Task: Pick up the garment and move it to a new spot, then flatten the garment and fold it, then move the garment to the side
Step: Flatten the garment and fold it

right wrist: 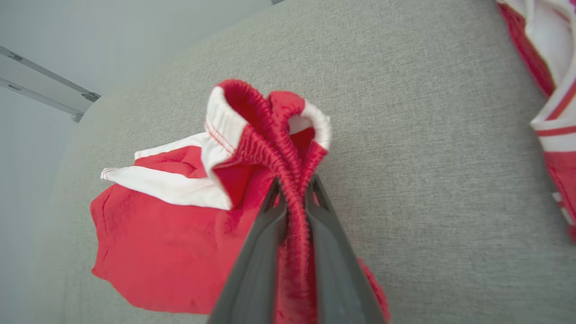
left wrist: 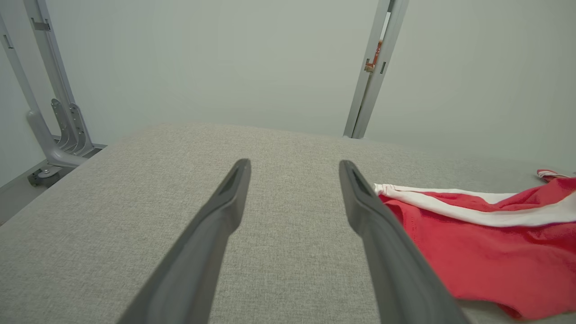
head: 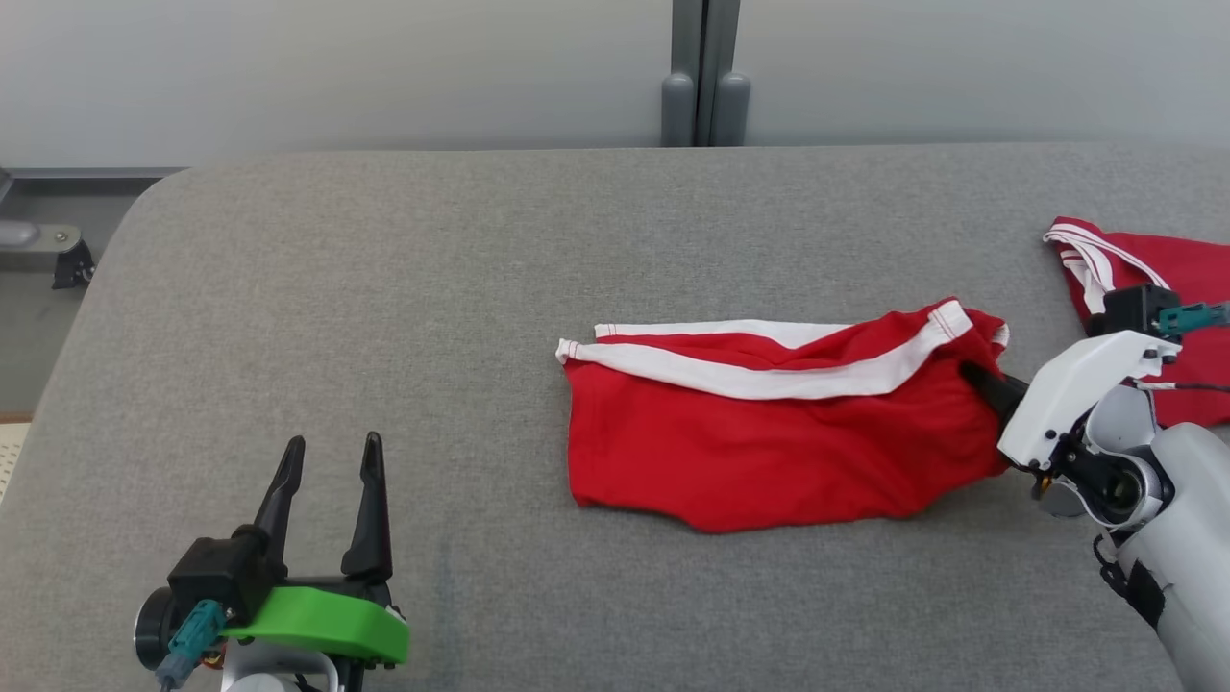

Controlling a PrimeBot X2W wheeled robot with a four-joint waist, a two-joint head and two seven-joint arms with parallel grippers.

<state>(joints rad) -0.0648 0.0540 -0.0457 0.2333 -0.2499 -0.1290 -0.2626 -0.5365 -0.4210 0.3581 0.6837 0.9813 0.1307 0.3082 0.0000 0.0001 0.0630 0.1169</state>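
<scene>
Right of centre on the grey table [head: 384, 288]: the red garment [head: 769, 452] with white side stripes, folded in half lengthwise, leg hem toward 9 o'clock, waistband toward 3 o'clock. Pinched at that waistband by the right gripper [right wrist: 294, 182], fingers pressed together on a bunched ridge of red elastic. At 7 o'clock, well apart from the cloth, the left gripper [head: 334, 442], spread wide, holding nothing. At 2 o'clock, by the table's edge, a second red-and-white garment [head: 1192, 288].
</scene>
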